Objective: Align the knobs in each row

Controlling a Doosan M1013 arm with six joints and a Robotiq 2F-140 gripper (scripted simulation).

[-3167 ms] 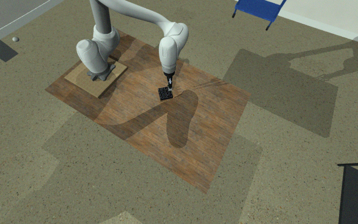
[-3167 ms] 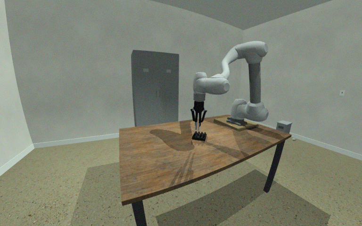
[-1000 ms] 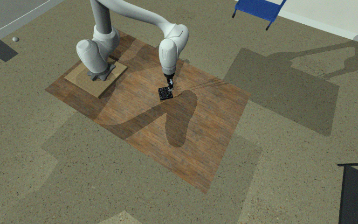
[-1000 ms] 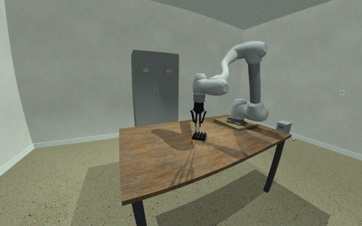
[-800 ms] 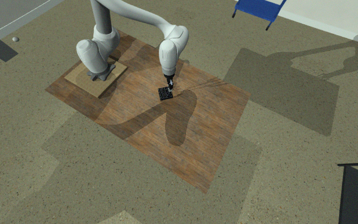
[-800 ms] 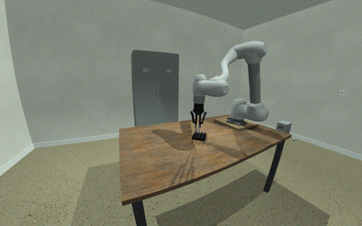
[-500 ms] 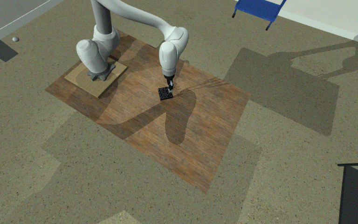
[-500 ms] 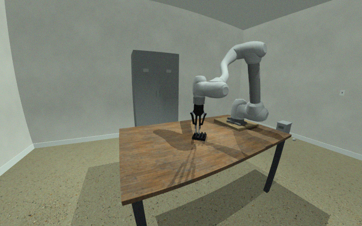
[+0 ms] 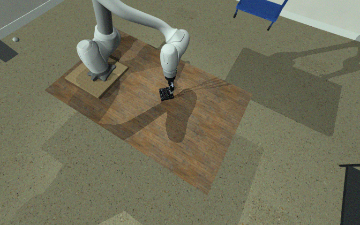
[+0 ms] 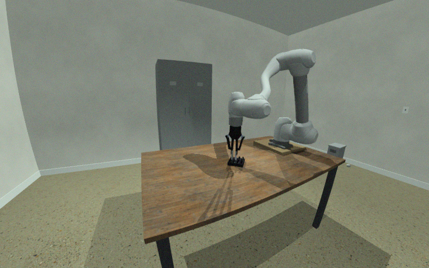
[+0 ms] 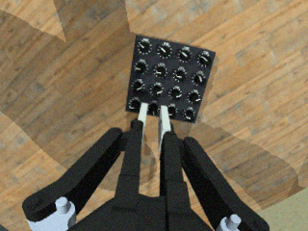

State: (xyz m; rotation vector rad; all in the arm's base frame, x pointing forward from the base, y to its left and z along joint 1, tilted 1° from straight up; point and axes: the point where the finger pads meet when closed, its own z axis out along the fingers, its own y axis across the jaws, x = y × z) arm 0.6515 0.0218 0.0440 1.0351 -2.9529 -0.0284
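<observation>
The robot's arm [image 9: 144, 18] [image 10: 267, 75] was smooth and pale, close to white, with rounded, tube-like sections and bulging joints. One straight upright section [image 9: 104, 21] [image 10: 300, 97], at upper left in the top view and right of centre in the exterior view, was darker grey. Round, flat caps closed off some joints, and thin seams outlined covers near the wrist. The foot [image 9: 102, 75] [image 10: 280, 144] was dark grey with splayed lobes. Below a grey collar [image 9: 169, 73] [image 10: 235, 121], the jaws had a black body, black jointed bars, slim whitish tips and, at lower left and lower right of the wrist view, silvery pieces with round pegs.
</observation>
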